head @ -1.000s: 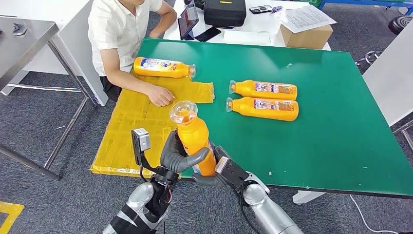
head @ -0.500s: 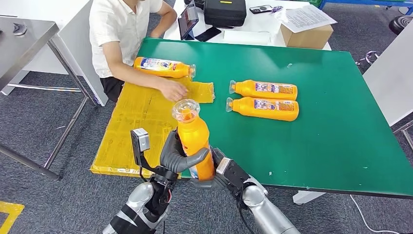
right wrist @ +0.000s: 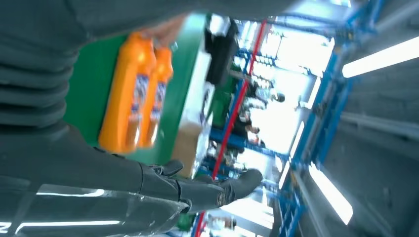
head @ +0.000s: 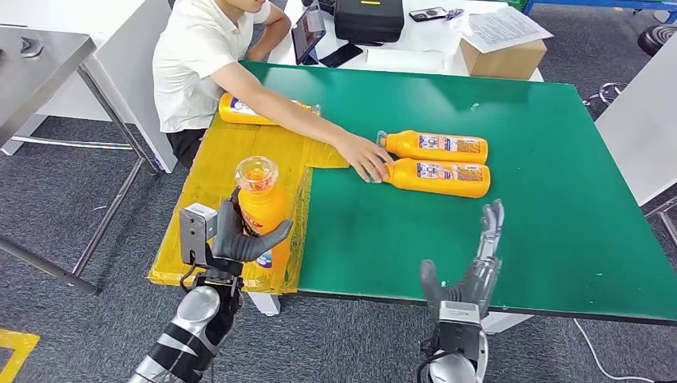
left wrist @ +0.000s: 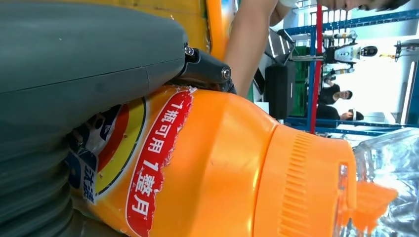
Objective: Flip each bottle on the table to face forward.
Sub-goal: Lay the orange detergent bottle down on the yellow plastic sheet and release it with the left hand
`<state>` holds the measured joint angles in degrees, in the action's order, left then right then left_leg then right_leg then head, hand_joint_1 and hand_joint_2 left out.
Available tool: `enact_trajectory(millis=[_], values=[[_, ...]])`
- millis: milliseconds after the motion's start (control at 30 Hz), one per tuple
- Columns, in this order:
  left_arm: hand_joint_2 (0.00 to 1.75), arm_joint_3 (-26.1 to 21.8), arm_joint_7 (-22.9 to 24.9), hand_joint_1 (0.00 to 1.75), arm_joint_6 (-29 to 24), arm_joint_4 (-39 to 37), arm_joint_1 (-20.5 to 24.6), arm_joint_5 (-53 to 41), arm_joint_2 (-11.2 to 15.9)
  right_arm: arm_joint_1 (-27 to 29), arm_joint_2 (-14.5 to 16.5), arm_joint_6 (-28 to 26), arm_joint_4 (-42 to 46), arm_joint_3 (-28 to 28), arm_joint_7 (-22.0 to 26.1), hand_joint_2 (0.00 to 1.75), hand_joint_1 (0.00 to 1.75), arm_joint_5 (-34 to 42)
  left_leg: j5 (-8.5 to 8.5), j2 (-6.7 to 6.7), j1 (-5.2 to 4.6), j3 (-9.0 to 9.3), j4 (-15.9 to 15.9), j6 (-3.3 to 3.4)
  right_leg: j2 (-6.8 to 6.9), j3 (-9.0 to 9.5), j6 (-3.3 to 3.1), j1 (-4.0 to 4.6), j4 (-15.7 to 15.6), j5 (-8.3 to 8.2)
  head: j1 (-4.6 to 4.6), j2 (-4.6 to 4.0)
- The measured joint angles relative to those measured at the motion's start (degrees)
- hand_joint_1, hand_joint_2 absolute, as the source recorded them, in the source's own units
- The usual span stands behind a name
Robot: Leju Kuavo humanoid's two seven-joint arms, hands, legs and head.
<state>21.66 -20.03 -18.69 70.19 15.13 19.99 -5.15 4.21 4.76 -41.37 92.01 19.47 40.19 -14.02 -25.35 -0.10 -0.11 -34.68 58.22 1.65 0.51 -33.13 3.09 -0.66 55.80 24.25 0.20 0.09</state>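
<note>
My left hand (head: 239,237) grips an orange bottle (head: 259,209) with a clear cap, upright above the yellow mat's near edge; in the left wrist view the bottle (left wrist: 222,168) lies across the frame against my hand (left wrist: 74,74), its red label strip showing. My right hand (head: 475,267) is open with fingers stretched out over the green table's front edge, holding nothing. Two orange bottles (head: 435,145) (head: 437,177) lie side by side mid-table, caps to the left, and a person's hand (head: 366,155) touches their capped ends. Another bottle (head: 239,110) lies at the mat's far end, partly behind the person's arm.
A person in a white shirt (head: 199,56) sits at the table's far left corner, arm reaching across the mat (head: 215,183). A cardboard box (head: 503,57), papers, a black bag (head: 367,20) and a tablet stand on a white table behind. The green table (head: 559,199) has open surface to the right.
My right hand let go of the bottle and swung right, opening flat. My left hand carried the bottle left over the mat. The person's hand reached from the mat to the two lying bottles.
</note>
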Motion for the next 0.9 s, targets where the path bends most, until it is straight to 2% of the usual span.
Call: enact_trajectory(millis=[133, 267, 400, 567, 667, 733, 900], values=[[1.75, -1.54, 0.74, 1.75, 0.35, 0.21, -0.04, -0.23, 0.78, 2.44, 0.74, 1.02, 5.22, -4.22, 0.0, 0.0, 0.0, -2.01, 0.01, -0.01, -0.03, 0.02, 0.0, 0.02, 0.01, 0.01, 0.0, -0.02, -0.02, -0.01, 0.01, 0.0], [1.75, -3.99, 1.94, 1.75, -0.2, 0.17, -0.03, -3.16, 1.44, 3.67, 3.64, 1.07, 10.27, -11.74, -0.03, 1.75, 0.0, -4.19, 0.02, 0.0, -0.03, 0.04, 0.0, 0.02, 0.01, 0.02, 0.0, 0.0, -0.01, -0.02, -0.01, 0.0], [1.75, -5.14, 1.66, 1.75, -4.46, -1.52, 1.21, -19.24, 2.92, 4.45, 5.74, 1.12, 13.82, -17.29, -0.04, 1.75, 0.0, -3.75, 0.02, 0.02, -0.01, 0.04, 0.0, 0.01, 0.0, 0.02, 0.0, 0.0, 0.0, -0.02, -0.01, 0.0], [1.75, -6.16, 2.37, 1.75, -3.22, -9.66, 5.16, -36.83, 3.84, 3.7, 6.8, 1.18, 14.17, -18.18, -0.04, 1.75, 0.0, -1.58, 0.06, 0.03, 0.0, 0.05, 0.0, -0.02, 0.0, 0.03, 0.0, 0.01, 0.02, -0.02, 0.0, 0.0], [1.75, -5.83, 4.68, 1.75, -3.61, -16.61, 9.06, -48.16, 4.65, 3.1, 6.85, 1.2, 13.82, -18.12, -0.04, 1.75, 0.0, -0.9, 0.11, 0.01, 0.0, 0.07, 0.0, 0.0, 0.0, 0.07, 0.0, 0.0, 0.02, -0.03, 0.01, 0.0], [1.75, -5.46, 5.62, 1.75, -3.61, -20.28, 11.03, -51.96, 5.2, 2.93, 6.85, 1.21, 13.54, -18.12, -0.04, 1.75, 0.0, -0.63, 0.12, 0.02, 0.0, 0.08, 0.0, 0.0, 0.0, 0.09, 0.0, 0.0, 0.03, -0.04, -0.01, 0.0], [1.75, -4.77, 6.16, 1.75, -3.83, -25.18, 13.97, -53.3, 5.82, 2.69, 6.84, 1.22, 12.95, -18.11, -0.04, 1.75, 0.0, -0.47, 0.11, 0.01, 0.0, 0.08, 0.0, 0.0, 0.01, 0.09, 0.0, 0.0, 0.04, -0.03, -0.01, 0.0]])
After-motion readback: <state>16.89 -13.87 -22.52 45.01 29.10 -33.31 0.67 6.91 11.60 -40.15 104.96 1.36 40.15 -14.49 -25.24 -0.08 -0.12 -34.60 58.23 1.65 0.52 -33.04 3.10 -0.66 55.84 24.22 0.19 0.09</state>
